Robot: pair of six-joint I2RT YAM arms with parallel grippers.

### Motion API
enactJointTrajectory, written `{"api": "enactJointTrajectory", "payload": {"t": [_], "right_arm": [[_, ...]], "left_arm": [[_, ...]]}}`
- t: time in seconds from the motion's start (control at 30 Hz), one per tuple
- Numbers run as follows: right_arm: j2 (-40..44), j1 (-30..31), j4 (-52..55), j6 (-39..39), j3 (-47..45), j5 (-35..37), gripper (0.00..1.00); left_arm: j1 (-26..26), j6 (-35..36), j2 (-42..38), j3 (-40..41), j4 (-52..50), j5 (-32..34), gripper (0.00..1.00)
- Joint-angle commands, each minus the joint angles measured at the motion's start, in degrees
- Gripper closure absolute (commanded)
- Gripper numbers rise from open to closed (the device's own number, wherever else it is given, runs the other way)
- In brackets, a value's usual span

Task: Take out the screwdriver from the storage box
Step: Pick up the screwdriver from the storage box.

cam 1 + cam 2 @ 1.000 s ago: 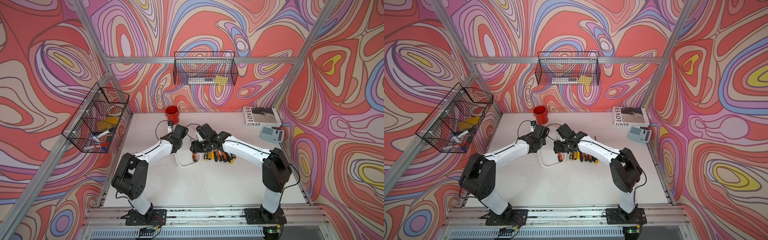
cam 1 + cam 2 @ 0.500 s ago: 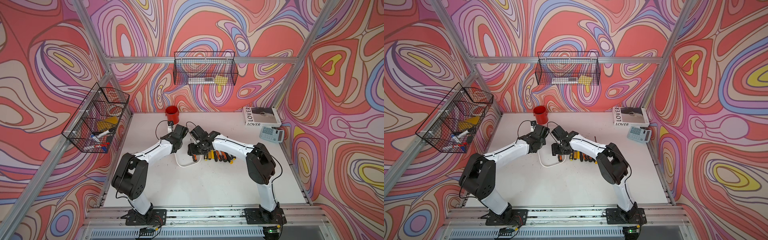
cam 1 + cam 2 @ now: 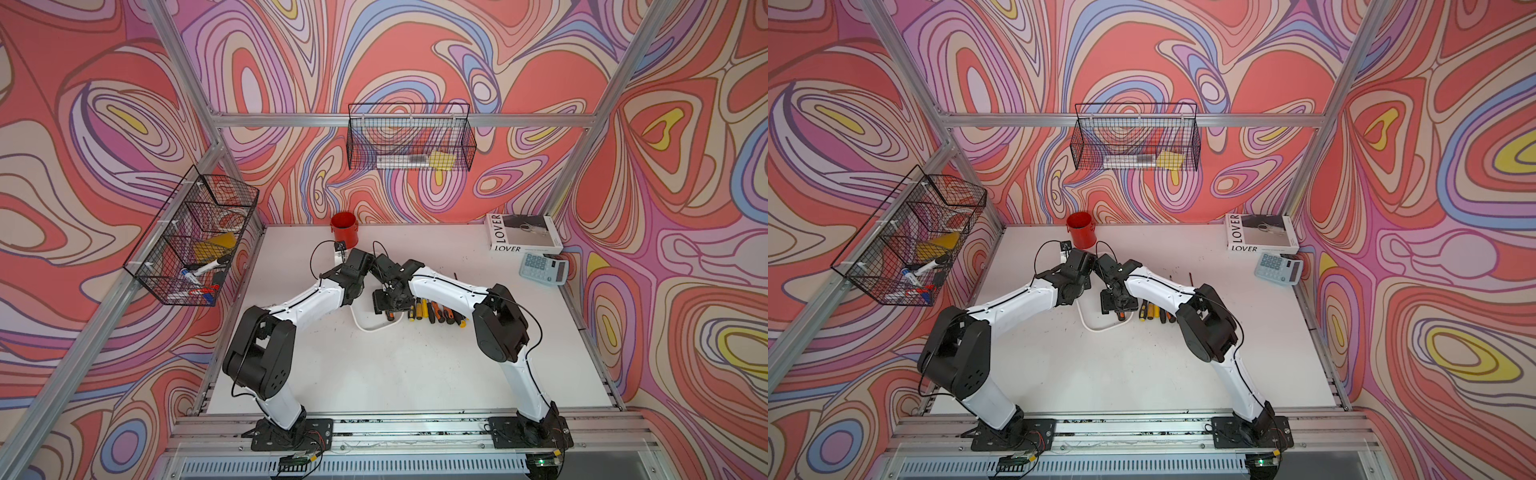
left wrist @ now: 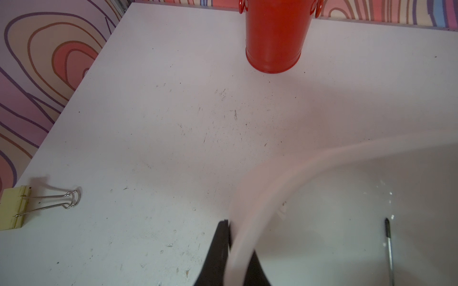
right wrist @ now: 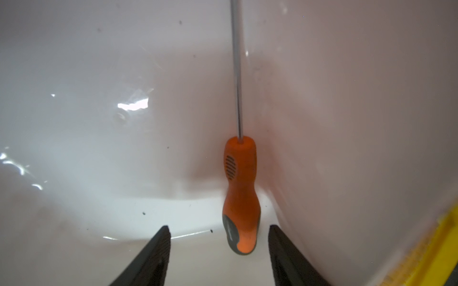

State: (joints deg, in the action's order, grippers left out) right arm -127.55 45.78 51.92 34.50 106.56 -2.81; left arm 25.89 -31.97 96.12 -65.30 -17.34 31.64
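The white storage box (image 4: 322,158) sits mid-table, and in both top views only its front rim (image 3: 365,326) (image 3: 1096,326) shows from under the two wrists. My left gripper (image 4: 233,237) is shut on the box's rim near a corner. Inside the box, along one wall, lies a screwdriver (image 5: 240,193) with an orange and grey handle; its shaft tip (image 4: 389,242) shows in the left wrist view. My right gripper (image 5: 219,229) hangs open inside the box. The handle's butt lies between its fingertips (image 5: 163,237), touching neither.
Several screwdrivers (image 3: 432,309) lie in a row on the table right of the box. A red cup (image 3: 344,230) stands at the back; a book (image 3: 521,232) and calculator (image 3: 543,268) are back right. A yellow binder clip (image 4: 14,210) lies left. Wire baskets (image 3: 409,143) (image 3: 195,241) hang on the walls.
My right arm has folded its elbow inward and lowered its gripper into the box. The left arm has stayed put.
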Motion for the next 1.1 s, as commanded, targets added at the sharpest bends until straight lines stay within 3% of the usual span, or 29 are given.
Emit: {"api": "enactJointTrajectory", "payload": {"t": [0.0, 0.23, 0.43, 0.63, 1.07], "right_arm": [[-2.45, 0.59, -1.20, 2.42, -2.21, -0.90, 0.34], [-1.58, 0.32, -10.40, 6.99, -8.45, -9.17, 0.36], [0.30, -0.17, -11.94, 7.27, -10.92, -6.57, 0.39], [0.64, -0.65, -13.22, 9.79, -13.69, -1.98, 0.59], [0.10, -0.84, -14.63, 10.02, -14.85, -0.70, 0.73]], "left_arm": [[0.47, 0.86, -0.05, 0.43, -1.53, 1.50, 1.00], [0.47, 1.07, -0.30, 0.38, -1.77, 1.76, 1.00], [0.39, 1.10, -0.23, 0.53, -1.83, 1.94, 1.00], [0.42, 1.00, -0.22, 0.59, -2.11, 2.01, 1.00], [0.34, 1.13, 0.04, 0.34, -2.36, 2.29, 1.00]]}}
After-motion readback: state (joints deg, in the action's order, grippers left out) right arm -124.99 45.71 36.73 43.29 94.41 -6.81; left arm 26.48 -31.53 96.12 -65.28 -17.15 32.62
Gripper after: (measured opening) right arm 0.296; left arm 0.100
